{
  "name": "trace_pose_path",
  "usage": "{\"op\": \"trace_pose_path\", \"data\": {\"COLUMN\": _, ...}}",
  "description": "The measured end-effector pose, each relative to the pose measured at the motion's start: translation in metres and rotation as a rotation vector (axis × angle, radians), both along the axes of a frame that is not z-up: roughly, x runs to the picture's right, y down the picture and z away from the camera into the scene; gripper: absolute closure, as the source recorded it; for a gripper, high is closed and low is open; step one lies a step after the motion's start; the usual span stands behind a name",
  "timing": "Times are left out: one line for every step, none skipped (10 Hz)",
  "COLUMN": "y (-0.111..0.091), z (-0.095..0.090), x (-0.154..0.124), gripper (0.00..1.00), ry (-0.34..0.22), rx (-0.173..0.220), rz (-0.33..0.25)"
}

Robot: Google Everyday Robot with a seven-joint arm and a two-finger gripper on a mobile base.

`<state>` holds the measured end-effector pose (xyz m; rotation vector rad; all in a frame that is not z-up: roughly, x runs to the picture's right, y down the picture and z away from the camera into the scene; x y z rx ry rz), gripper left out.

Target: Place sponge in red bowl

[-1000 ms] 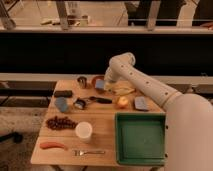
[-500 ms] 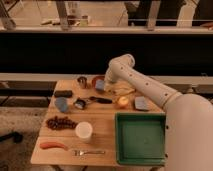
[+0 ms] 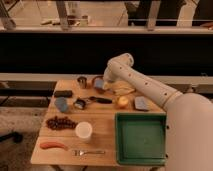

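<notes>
Camera view findings, left to right. On the wooden table [image 3: 102, 117], a rounded blue-grey cup-like object [image 3: 61, 104] is noted at the left, with a small metal cup [image 3: 82, 80] at the far edge. Just right of that cup, the small round reddish-brown bowl [image 3: 94, 83] is seen, largely covered by the small soft blue-grey sponge block [image 3: 100, 84]; whether the block rests inside it or above it cannot be settled. The gripper [image 3: 104, 82] is positioned at the sponge; whether it is open, closed or holding anything cannot be told. A flat blue-grey pad [image 3: 141, 103] and a big green square tray [image 3: 140, 137] lie further right. The sponge is judged light, compressible and not fragile; a modest squeeze across its narrow sides is advised.
</notes>
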<state>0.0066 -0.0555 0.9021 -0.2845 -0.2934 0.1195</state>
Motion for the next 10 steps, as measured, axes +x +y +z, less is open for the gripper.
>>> {"op": "trace_pose_path", "data": {"y": -0.001, "z": 0.002, "x": -0.001, "gripper": 1.0, "ry": -0.006, "rx": 0.006, "rz": -0.001}}
{"op": "trace_pose_path", "data": {"y": -0.004, "z": 0.005, "x": -0.005, "gripper": 1.0, "ry": -0.018, "rx": 0.016, "rz": -0.008}}
{"op": "trace_pose_path", "data": {"y": -0.007, "z": 0.006, "x": -0.008, "gripper": 1.0, "ry": -0.025, "rx": 0.024, "rz": -0.012}}
{"op": "trace_pose_path", "data": {"y": -0.009, "z": 0.008, "x": -0.01, "gripper": 1.0, "ry": -0.031, "rx": 0.03, "rz": -0.015}}
{"op": "trace_pose_path", "data": {"y": -0.013, "z": 0.011, "x": -0.01, "gripper": 1.0, "ry": -0.037, "rx": 0.039, "rz": -0.019}}
{"op": "trace_pose_path", "data": {"y": -0.017, "z": 0.015, "x": -0.01, "gripper": 1.0, "ry": -0.04, "rx": 0.049, "rz": -0.026}}
{"op": "trace_pose_path", "data": {"y": -0.02, "z": 0.017, "x": -0.012, "gripper": 1.0, "ry": -0.042, "rx": 0.057, "rz": -0.034}}
{"op": "trace_pose_path", "data": {"y": -0.023, "z": 0.02, "x": -0.015, "gripper": 1.0, "ry": -0.044, "rx": 0.068, "rz": -0.046}}
{"op": "trace_pose_path", "data": {"y": -0.026, "z": 0.023, "x": -0.016, "gripper": 1.0, "ry": -0.044, "rx": 0.078, "rz": -0.058}}
{"op": "trace_pose_path", "data": {"y": -0.028, "z": 0.026, "x": -0.016, "gripper": 1.0, "ry": -0.041, "rx": 0.088, "rz": -0.07}}
